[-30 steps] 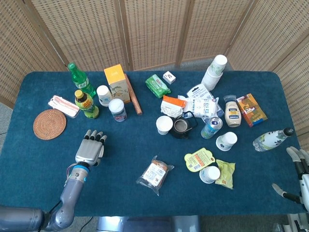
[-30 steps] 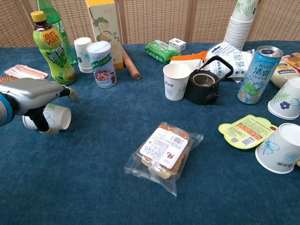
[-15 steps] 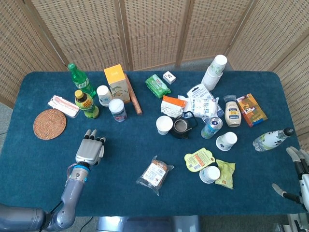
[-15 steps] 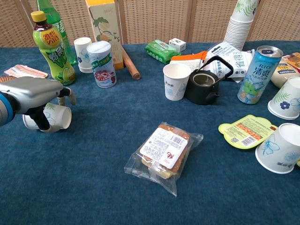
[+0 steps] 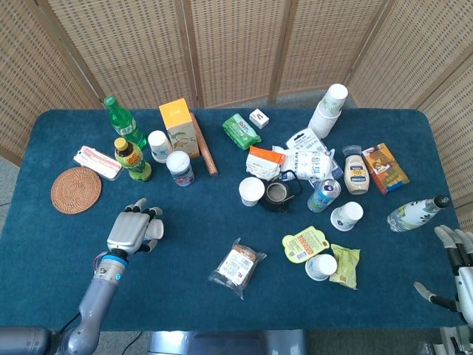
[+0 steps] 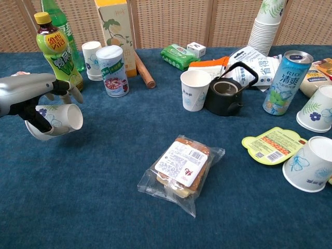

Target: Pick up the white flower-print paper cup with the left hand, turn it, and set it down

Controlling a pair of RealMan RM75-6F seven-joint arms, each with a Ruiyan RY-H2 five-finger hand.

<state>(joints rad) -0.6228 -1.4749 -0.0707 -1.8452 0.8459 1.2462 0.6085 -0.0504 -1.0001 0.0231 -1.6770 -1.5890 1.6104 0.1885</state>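
The white flower-print paper cup [image 6: 59, 120] lies on its side in my left hand [image 6: 28, 93], its base facing right, lifted a little off the blue cloth. The hand grips it from above, thumb across the front of the cup. In the head view the left hand [image 5: 127, 233] is at the table's near left, and only a sliver of the cup [image 5: 153, 231] shows past the fingers. My right hand [image 5: 452, 270] hangs off the table's near right corner, fingers apart and holding nothing.
A yellow-capped tea bottle [image 6: 57, 52] and a white-lidded jar [image 6: 113, 70] stand just behind the left hand. A woven coaster [image 5: 75, 190] lies to its far left. A wrapped bread packet [image 6: 181, 168] lies mid-table. A paper cup [image 6: 195, 90], black pot [image 6: 225, 93] and can [image 6: 282, 82] stand further right.
The left hand has closed on the cup and raised it off the cloth. The right hand has hardly moved.
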